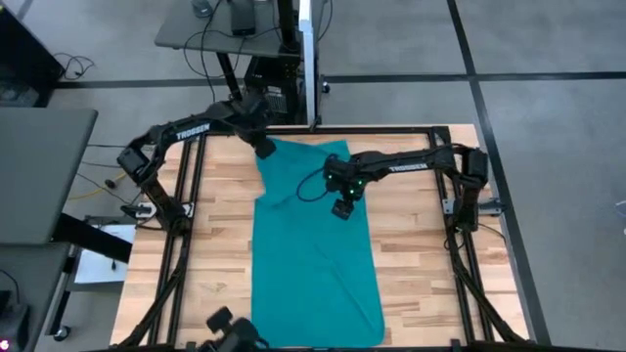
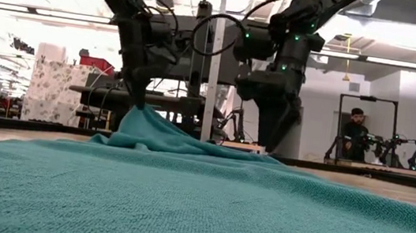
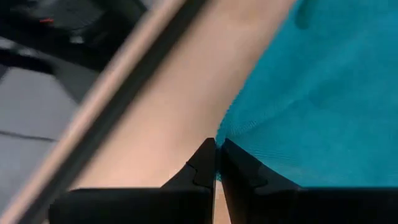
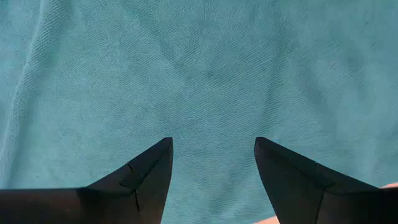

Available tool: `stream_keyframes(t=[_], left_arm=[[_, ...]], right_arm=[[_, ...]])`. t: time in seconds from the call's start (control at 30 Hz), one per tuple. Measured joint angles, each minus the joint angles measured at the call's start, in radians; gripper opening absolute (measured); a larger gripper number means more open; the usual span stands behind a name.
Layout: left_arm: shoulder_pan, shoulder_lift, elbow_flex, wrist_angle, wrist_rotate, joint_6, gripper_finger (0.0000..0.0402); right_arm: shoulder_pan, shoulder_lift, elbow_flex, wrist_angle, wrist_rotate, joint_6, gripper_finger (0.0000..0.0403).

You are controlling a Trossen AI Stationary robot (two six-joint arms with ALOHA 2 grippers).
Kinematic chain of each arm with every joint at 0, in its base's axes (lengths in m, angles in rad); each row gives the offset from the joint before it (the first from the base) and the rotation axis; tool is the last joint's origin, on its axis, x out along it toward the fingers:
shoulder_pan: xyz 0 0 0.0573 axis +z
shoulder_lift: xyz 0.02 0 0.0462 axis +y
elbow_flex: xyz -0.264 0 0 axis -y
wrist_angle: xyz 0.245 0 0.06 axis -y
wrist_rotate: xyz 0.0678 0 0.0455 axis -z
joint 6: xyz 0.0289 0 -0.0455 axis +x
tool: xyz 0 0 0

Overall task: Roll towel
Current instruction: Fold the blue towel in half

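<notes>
Towel: the teal towel (image 1: 313,244) is lying lengthwise down the middle of the wooden tabletop (image 1: 421,264), reaching from the far edge to the near edge; most of it is lying flat, with a few shallow creases running through it.
Far left corner: this corner of the towel is being drawn up off the tabletop into a small peak, showing in the low view as a bunched mound (image 2: 154,135) under the left arm.
Left pincer: the left pincer (image 1: 262,147) is sitting at that far left corner; in its wrist view its fingers (image 3: 205,165) are pressing together, pinching the towel's edge (image 3: 227,127) right at their tips, with bare wood just beside it.
Right pincer: the right pincer (image 1: 341,207) is hanging over the towel toward its right side, a little nearer than the far edge; its fingers (image 4: 149,168) are standing spread apart with only teal cloth (image 4: 211,81) showing between them, and they are holding nothing.
Arms: the left arm is reaching in from the tabletop's left side, the right arm from its right side.
Background: a person (image 2: 354,128) is sitting in the room beyond the tabletop, well apart from both arms.
</notes>
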State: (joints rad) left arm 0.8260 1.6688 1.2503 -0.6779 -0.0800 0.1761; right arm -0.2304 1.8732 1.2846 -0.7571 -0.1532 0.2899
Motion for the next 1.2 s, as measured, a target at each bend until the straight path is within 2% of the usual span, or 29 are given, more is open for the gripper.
stream_keyframes(t=[0.3,0.43,0.6,0.73,0.87,1.0,1.2], left_arm=[[0.071,0.000,0.000,0.217,-0.046,0.152,0.0000],[0.078,0.000,0.000,0.209,-0.044,0.199,0.0009],[0.078,0.001,0.000,0.133,0.017,0.178,0.0055],[0.076,0.001,0.000,0.126,0.031,0.152,0.0086],[0.074,0.001,0.000,0.121,0.032,0.110,0.0092],[0.067,0.001,0.000,0.104,0.032,0.072,0.0093],[0.053,0.001,0.000,0.059,0.033,0.039,0.0093]], right_arm=[[-0.001,-0.006,0.000,0.010,0.002,0.069,0.0219],[-0.024,-0.015,0.000,0.007,0.025,0.076,0.0219],[-0.130,-0.096,0.010,0.033,0.091,0.077,0.0219],[-0.268,-0.117,0.010,0.169,0.126,0.078,0.0219],[-0.395,-0.045,0.011,0.307,0.033,0.073,0.0211],[-0.452,0.044,0.010,0.393,-0.090,0.105,0.0197],[-0.472,0.131,0.072,0.410,-0.111,0.062,0.0179]])
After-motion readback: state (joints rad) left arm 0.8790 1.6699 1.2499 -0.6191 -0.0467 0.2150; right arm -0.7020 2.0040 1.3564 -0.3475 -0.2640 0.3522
